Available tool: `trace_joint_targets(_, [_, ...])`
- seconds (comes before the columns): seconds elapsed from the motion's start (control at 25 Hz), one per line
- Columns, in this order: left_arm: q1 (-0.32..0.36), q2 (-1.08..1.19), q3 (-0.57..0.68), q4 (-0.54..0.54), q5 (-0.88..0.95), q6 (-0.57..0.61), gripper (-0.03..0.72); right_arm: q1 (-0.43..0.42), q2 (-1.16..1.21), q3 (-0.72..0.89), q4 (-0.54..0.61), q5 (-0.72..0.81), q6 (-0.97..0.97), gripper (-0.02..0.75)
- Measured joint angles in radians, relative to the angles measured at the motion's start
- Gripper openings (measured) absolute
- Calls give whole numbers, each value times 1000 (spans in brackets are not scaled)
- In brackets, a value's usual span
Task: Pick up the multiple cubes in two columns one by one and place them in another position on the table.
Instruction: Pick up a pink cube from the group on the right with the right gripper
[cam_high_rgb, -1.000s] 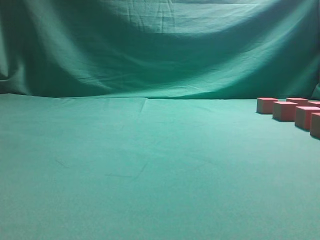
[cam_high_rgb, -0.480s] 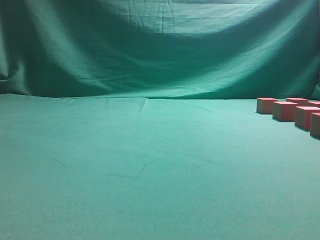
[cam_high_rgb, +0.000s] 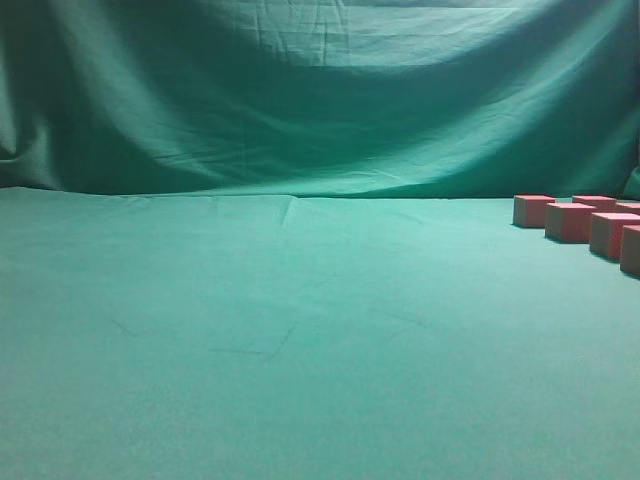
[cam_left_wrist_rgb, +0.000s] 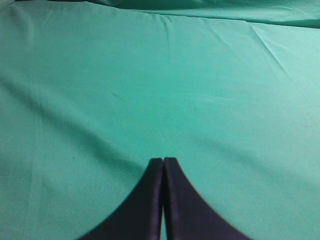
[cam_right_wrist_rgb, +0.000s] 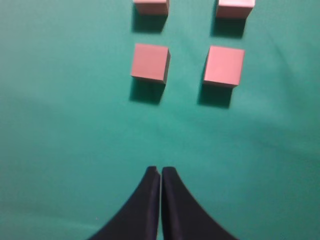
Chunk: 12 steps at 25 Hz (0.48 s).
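Apparently unstarted: cubes (cam_right_wrist_rgb: 149, 62) stand in two columns on table (cam_high_rgb: 300, 330), count uncertain at frame edge; right claw (cam_right_wrist_rgb: 160, 172) and left claw (cam_left_wrist_rgb: 163, 162) closed, empty.

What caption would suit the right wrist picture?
Shut right gripper above green table, facing four cubes in two columns.

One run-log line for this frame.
left end effector shut, empty | right end effector shut, empty | pinkish-red matte cubes untouched on green cloth table
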<state>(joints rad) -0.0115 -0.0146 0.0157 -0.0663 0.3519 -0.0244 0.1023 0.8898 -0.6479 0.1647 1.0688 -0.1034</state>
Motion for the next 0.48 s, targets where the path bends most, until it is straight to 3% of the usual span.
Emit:
trace_joint_targets(0.32, [0,0,0,0,0,0,0,4,223,-30,4,-112,7,0])
trace_joint_targets(0.48, [0,0,0,0,0,0,0,71,279,-32,2,-170,17,0])
